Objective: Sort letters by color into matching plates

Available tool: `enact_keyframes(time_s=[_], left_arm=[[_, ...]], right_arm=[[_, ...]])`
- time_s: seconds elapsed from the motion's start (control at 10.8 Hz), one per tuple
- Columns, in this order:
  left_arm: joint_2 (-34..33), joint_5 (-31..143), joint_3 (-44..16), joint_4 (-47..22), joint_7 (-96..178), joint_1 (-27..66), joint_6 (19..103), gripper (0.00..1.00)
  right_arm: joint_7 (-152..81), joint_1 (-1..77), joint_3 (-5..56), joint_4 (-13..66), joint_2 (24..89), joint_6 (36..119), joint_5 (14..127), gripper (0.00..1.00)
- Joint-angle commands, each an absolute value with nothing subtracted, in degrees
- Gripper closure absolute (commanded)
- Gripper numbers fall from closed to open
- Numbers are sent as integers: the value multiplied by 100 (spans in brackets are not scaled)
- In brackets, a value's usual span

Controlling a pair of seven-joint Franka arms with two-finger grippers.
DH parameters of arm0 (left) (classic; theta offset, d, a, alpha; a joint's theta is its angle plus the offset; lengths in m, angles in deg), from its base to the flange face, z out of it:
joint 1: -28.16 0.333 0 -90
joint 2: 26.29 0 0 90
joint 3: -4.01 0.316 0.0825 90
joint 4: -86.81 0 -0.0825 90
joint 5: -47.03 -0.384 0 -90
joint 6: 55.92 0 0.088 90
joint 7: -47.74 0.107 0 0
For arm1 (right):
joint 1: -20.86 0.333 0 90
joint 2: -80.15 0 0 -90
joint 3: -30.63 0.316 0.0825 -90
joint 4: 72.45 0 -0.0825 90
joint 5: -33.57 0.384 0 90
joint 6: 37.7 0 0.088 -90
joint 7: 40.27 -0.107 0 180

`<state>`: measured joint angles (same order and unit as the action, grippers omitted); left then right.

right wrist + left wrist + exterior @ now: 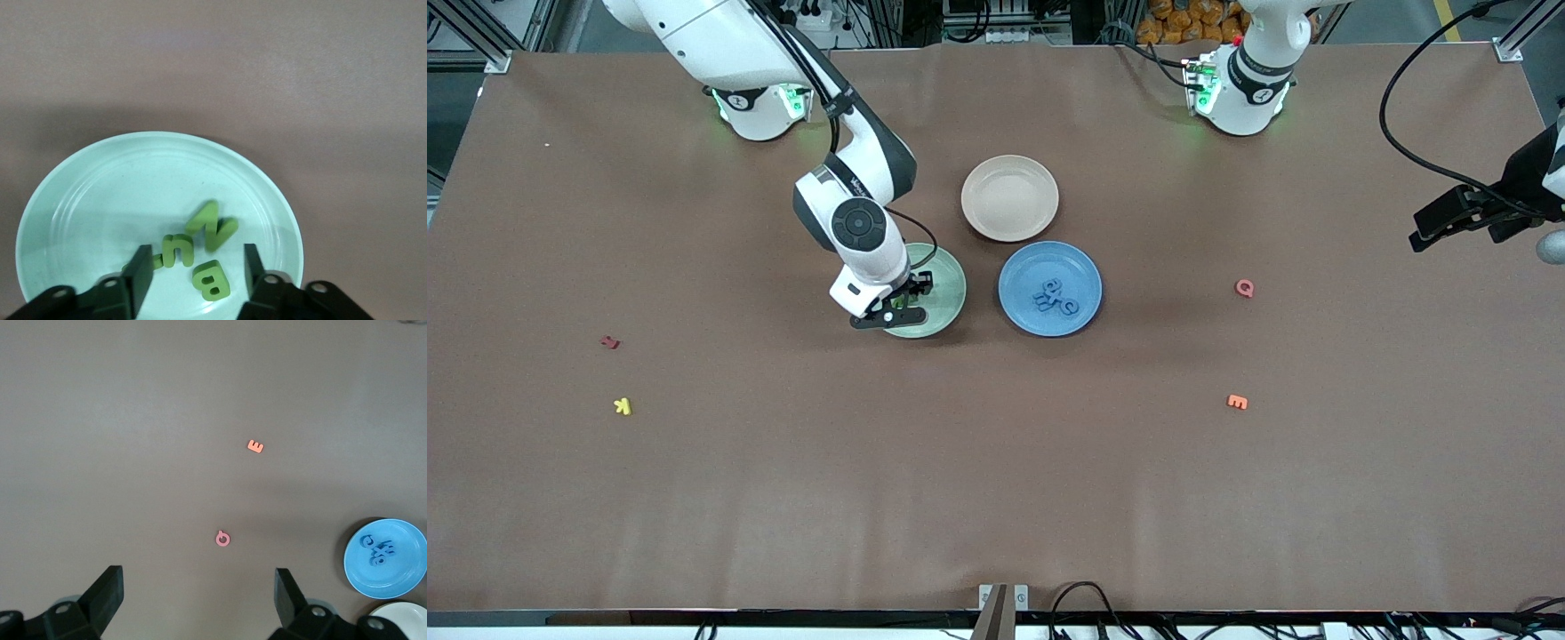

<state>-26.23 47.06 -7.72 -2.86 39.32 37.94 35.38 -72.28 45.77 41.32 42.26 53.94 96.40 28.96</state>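
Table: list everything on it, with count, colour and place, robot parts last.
Green plate: one, mint, under the right end effector.
Green letters: at least three show, in the green plate.
Blue plate: one, beside the green plate.
Blue letters: a cluster, in the blue plate.
Beige plate: one, farther from the camera.
Stray letters: pink, orange, dark red, yellow.
Right end effector: open, over the green plate.
Left end effector: open, waiting.

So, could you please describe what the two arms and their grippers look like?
Both arms are glossy white with dark grey joints, black cables, and green lights glowing at the bases. The right gripper and left gripper have black, wedge-shaped jaws on a white and a black body respectively.
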Motion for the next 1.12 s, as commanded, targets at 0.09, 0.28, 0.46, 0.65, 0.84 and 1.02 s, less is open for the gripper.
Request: enact_keyframes(time_s=[0.09,0.28,0.46,0.65,0.84,1.02], left_arm=[[-2577,4562,-785,-152,4054,3809,3426,0],[-2577,4396,-785,-161,4054,3809,3426,0],[-2577,4404,-785,-161,4062,3809,3426,0],[-2568,4413,-785,-161,4062,3800,3426,0],[-2568,4439,-785,-161,4062,3800,3426,0],[-2568,4457,-794,-161,4080,3809,3426,0]], right_arm=[[-7173,4398,4100,4233,5536,9528,2953,0],[-6990,4108,4004,4198,5668,9501,2883,0],[-6035,4011,3382,4102,5695,9501,2883,0],[-5165,3670,3037,3944,5695,9501,2892,0],[-4329,3326,2686,3795,5704,9501,2927,0],[-3608,2756,2641,3715,5695,9501,2927,0]])
